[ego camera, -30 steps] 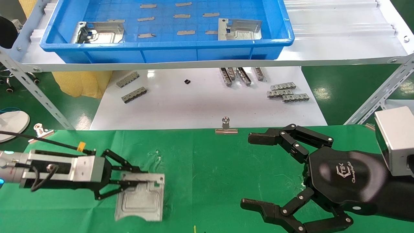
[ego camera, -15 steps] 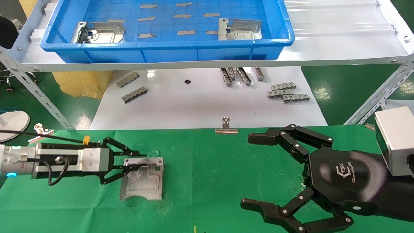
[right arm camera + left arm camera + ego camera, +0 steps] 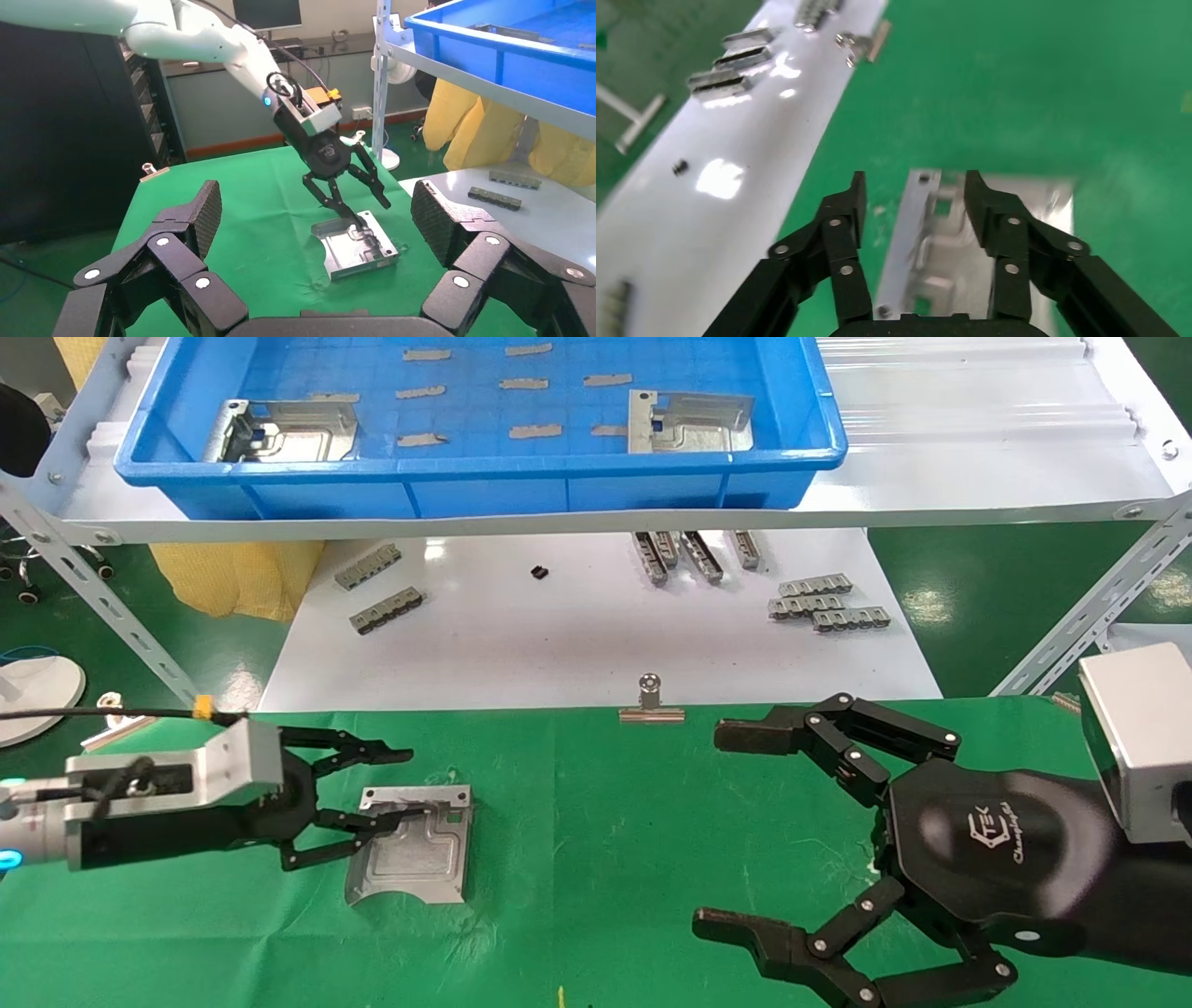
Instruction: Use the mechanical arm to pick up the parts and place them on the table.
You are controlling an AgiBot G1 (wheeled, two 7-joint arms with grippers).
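Observation:
One silver plate (image 3: 410,845) lies flat on the green cloth table (image 3: 605,822), left of centre. My left gripper (image 3: 396,786) is open just above its left edge. One finger reaches over the plate's corner and the other is off to the far side; I cannot tell if they touch. The plate shows between the open fingers in the left wrist view (image 3: 933,267) and ahead in the right wrist view (image 3: 355,244). My right gripper (image 3: 736,831) is open and empty over the cloth at the right. Two more plates (image 3: 284,430) (image 3: 689,423) lie in the blue bin (image 3: 466,467).
The blue bin stands on a white shelf at the back. Below it, the glossy white tabletop carries several grey slotted strips (image 3: 829,601) (image 3: 382,589). A silver binder clip (image 3: 651,702) holds the cloth's far edge. Slanted shelf braces stand at both sides.
My left gripper has opened and let go of the plate, which now lies flat on the cloth. The gripper has turned and drawn back slightly to the left. The right arm has not moved.

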